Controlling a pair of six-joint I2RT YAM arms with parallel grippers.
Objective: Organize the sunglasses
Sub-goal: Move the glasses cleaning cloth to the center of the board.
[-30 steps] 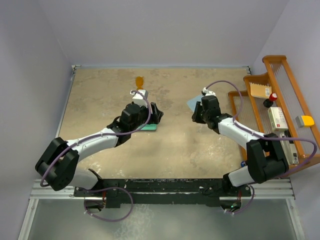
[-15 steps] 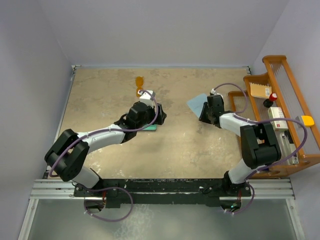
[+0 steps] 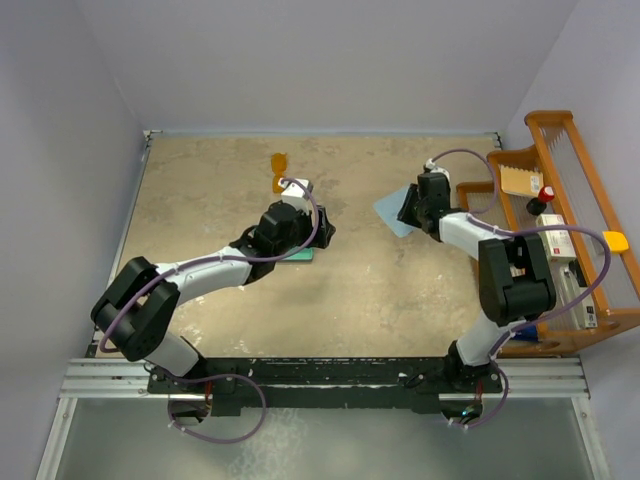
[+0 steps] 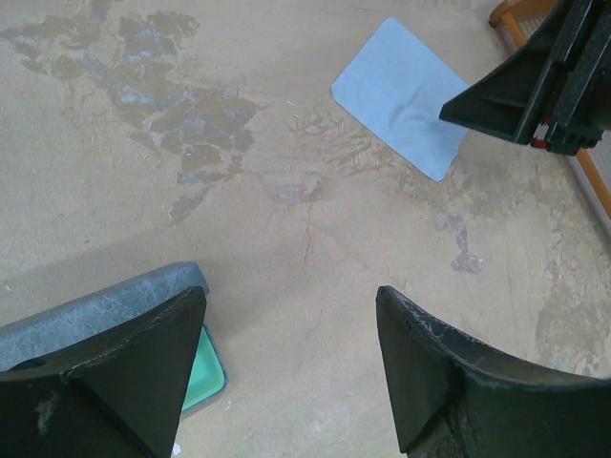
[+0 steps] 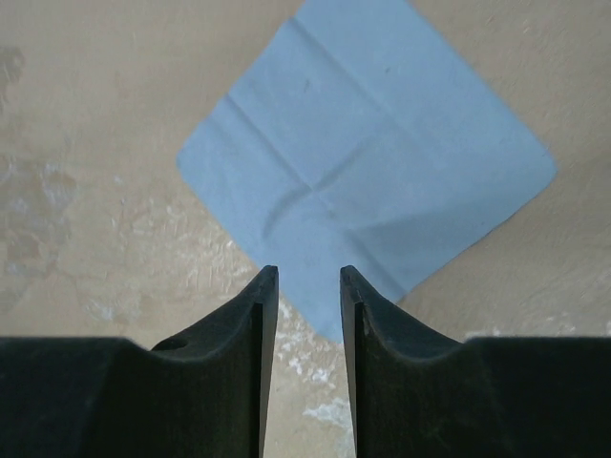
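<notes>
Sunglasses (image 3: 279, 165) with orange-amber lenses lie on the far part of the table (image 3: 190, 200), held by neither gripper. They sit just beyond the left arm's wrist and apart from the case (image 3: 298, 255).

**Left arm.** It reaches from its base at the near left diagonally toward the table's middle, forearm low over the surface. The left gripper (image 4: 286, 305) points toward the right side of the table, its fingers (image 4: 143, 353) spread wide with nothing between them. The grey-blue case lies partly beneath the left-hand finger in the wrist view, and a strip of teal-green lining shows at its edge.

**Right arm.** It is folded up from its base and stretched forward alongside the wooden rack (image 3: 560, 135). The right gripper (image 5: 305, 286) points down at the near corner of a light blue cloth (image 5: 363, 153). Its fingers are drawn close, leaving a narrow gap, and they grip nothing. The cloth lies flat with fold creases and one corner runs into the gap between the fingertips.

**Surroundings.** The rack stands along the right edge of the table and holds a tan card, a red-topped item, white boxes and a yellow block. Purple cables loop over both arms. The tabletop is mottled beige with darker stains.

**Writing.** The boxes on the rack carry printing, but it is too small to read.
</notes>
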